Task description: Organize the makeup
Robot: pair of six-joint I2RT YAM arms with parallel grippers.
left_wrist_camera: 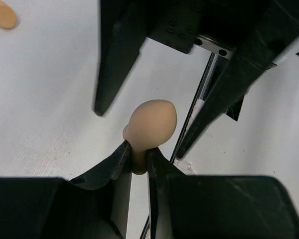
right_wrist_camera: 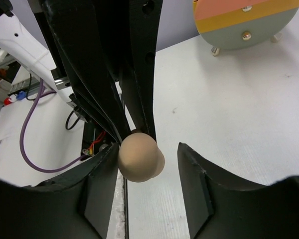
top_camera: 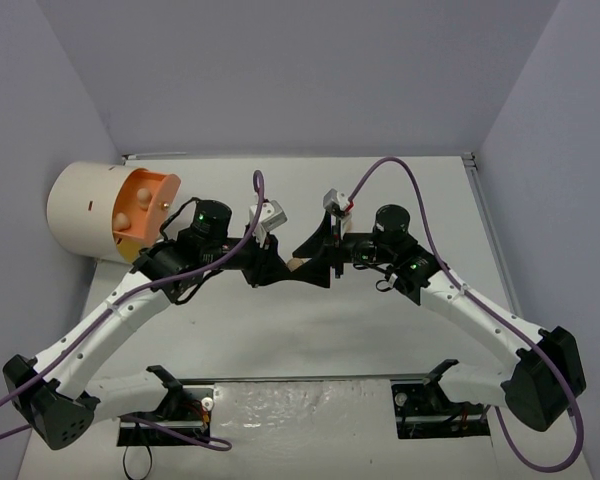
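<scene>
Handoff step, I think: mid-frame in the top view, the left gripper [left_wrist_camera: 138,159] is pinched tight on the narrow end of the peach sponge [left_wrist_camera: 152,124] while the right gripper [right_wrist_camera: 147,149] has its jaws apart around the fat end (maybe touching one side), so next right needs to back straight out.

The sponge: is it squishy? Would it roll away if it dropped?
Probably squishy: the sponge looks squeezed thin at its narrow end, where the left hand pinches it. It is likely light, since that small pinch holds it. Its rounded egg shape would probably roll on the table.
</scene>
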